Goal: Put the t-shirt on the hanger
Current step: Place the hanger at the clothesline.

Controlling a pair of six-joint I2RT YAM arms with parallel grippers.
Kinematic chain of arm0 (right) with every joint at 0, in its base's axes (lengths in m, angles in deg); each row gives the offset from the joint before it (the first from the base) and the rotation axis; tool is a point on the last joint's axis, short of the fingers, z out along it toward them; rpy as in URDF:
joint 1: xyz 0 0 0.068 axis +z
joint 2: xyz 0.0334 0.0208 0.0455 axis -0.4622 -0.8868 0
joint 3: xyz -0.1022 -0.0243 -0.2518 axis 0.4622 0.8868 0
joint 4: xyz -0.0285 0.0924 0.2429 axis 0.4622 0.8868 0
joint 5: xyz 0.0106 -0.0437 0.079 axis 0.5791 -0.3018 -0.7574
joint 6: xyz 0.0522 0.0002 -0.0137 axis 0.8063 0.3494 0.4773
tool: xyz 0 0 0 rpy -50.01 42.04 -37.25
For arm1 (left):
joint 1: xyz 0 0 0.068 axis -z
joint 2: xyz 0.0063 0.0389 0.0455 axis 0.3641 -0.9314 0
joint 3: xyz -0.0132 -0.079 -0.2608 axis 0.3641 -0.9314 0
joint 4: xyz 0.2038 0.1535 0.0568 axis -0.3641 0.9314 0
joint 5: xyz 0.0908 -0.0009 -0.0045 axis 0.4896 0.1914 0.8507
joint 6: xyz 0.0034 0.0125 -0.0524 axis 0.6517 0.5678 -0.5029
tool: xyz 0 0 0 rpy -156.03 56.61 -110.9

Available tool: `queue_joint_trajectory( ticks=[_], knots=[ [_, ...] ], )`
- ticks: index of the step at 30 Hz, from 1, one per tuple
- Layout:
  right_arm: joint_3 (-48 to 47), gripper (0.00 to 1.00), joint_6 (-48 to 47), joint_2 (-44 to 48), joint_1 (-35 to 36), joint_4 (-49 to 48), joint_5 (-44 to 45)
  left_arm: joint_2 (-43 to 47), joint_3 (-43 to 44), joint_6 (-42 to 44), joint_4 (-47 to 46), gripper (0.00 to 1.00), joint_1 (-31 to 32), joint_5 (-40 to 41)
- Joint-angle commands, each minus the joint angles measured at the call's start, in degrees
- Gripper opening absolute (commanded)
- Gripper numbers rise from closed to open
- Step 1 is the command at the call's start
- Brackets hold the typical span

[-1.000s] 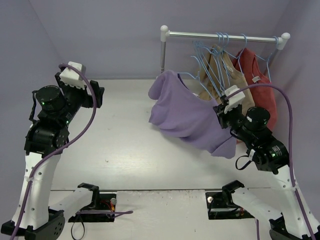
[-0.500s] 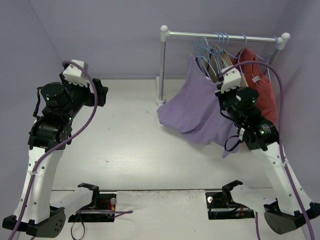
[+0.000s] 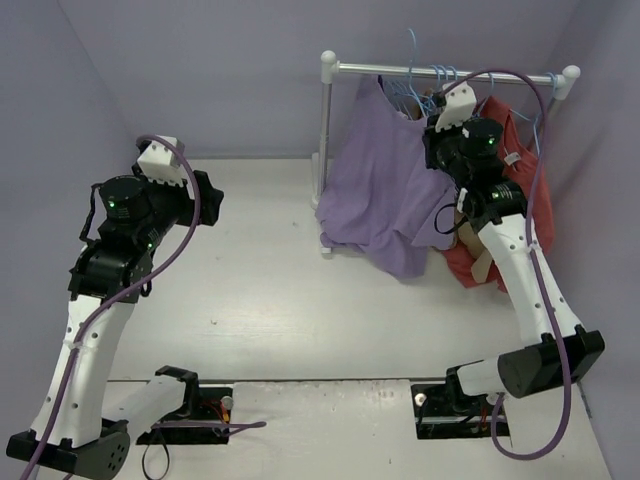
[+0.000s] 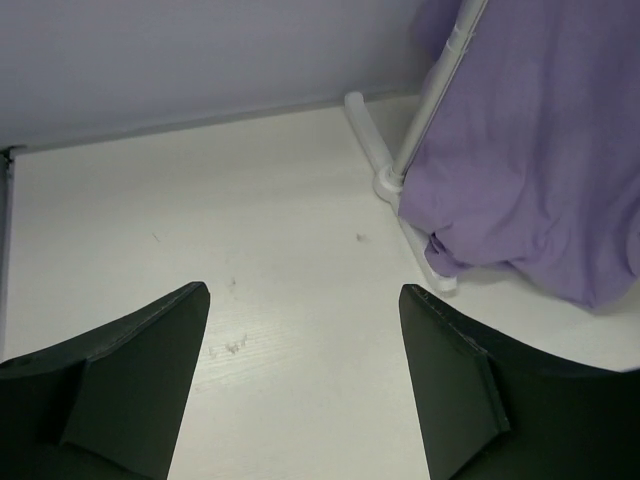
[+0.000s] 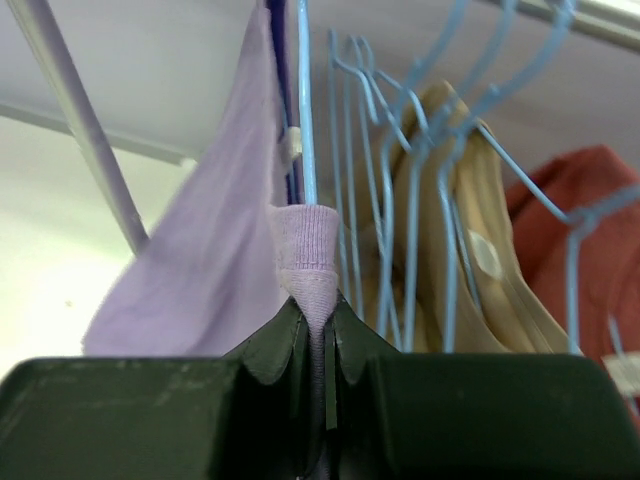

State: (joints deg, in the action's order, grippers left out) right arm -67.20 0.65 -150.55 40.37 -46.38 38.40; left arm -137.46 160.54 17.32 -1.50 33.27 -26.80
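The lavender t-shirt [image 3: 375,185] hangs high beside the rack's left post, its hem near the table. My right gripper [image 5: 317,305] is shut on the shirt's ribbed collar [image 5: 305,245], with a light-blue wire hanger [image 5: 303,110] rising straight up through the collar. In the top view the right gripper [image 3: 432,122] is just under the rail, and the hanger's hook [image 3: 411,45] pokes above the rail. My left gripper [image 4: 302,300] is open and empty over bare table, left of the shirt [image 4: 530,150].
The white rack [image 3: 326,130] with a metal rail [image 3: 420,72] stands at the back right. Several empty blue hangers [image 5: 400,130], a tan shirt [image 5: 470,230] and a red shirt [image 3: 525,170] hang on the rail. The rack's foot [image 4: 385,170] lies on the table.
My right arm has carried the t-shirt and hanger back from mid-table to the rail. The shirt now hangs vertically. My left arm shifted slightly right.
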Motion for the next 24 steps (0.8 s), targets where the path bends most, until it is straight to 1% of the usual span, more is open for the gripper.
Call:
queue_joint_trajectory(
  ticks=[1, 5, 7, 16, 20, 21, 22, 24],
  knots=[
    [-5.07, 0.00, 4.18, -2.15, 0.25, -11.91, -4.57, 2.49, -1.60, -2.03, -2.16, 0.72, 0.03, -0.28],
    [-4.12, 0.00, 6.15, -3.49, 0.42, -13.32, -4.85, 3.90, -4.76, -2.49, -0.99, 0.72, 0.03, 0.33],
    [-2.03, 0.00, 6.41, -3.95, 0.90, -13.99, -4.11, 4.77, -6.12, -2.16, -0.07, 0.72, 0.04, 1.14],
    [11.31, 0.00, 9.23, -3.95, 2.18, -19.66, -1.34, 7.00, -7.73, 0.06, 4.00, 0.72, 0.38, 4.12],
    [15.16, 0.04, 9.23, -4.16, 2.68, -20.62, -0.81, 8.01, -7.87, 1.31, 5.25, 0.72, 0.38, 5.65],
    [15.70, 0.07, 9.23, -3.98, 2.64, -20.74, -0.84, 8.30, -7.72, 1.96, 5.54, 0.72, 0.40, 6.52],
    [16.19, 0.12, 9.23, -3.73, 2.69, -20.79, -0.94, 8.55, -7.38, 2.51, 5.99, 0.72, 0.44, 7.27],
    [16.80, 0.27, 9.23, -2.90, 2.66, -20.82, -1.05, 8.97, -6.70, 3.60, 7.24, 0.72, 0.38, 8.47]
  ],
)
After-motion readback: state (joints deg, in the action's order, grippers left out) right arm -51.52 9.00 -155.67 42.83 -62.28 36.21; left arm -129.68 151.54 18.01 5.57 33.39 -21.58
